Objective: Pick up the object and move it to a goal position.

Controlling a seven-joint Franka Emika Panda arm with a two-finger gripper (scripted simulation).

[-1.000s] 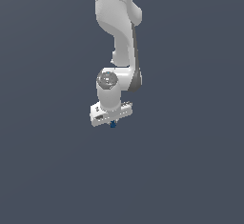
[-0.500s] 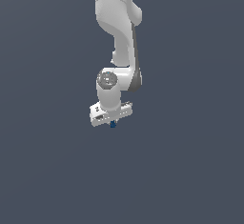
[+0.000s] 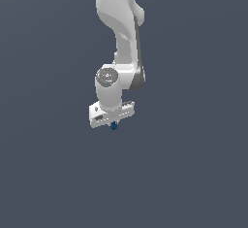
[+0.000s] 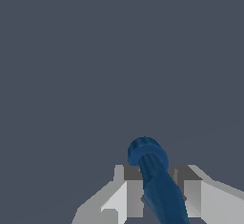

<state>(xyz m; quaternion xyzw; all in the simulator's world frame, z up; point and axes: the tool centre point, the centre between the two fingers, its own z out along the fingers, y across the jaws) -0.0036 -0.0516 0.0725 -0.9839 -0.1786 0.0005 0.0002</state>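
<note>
Below the white arm (image 3: pixel 118 38) in the exterior view, we see the gripper (image 3: pixel 113 123) pointing down with the dark-blue object (image 3: pixel 114 125) peeking out beneath it. In the wrist view, we find its fingers (image 4: pixel 193 192) pressed against the object (image 4: pixel 155 180), which sticks out past their tips.

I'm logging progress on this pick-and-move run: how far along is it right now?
Done: the pick looks made. The dark-blue object sits between the fingers of the gripper, with only its tip poking out below in the exterior view. In hand: the gripper holds it clamped. Left: delivery to the goal; no goal marker shows in either view, so the remaining travel cannot be judged.
</note>
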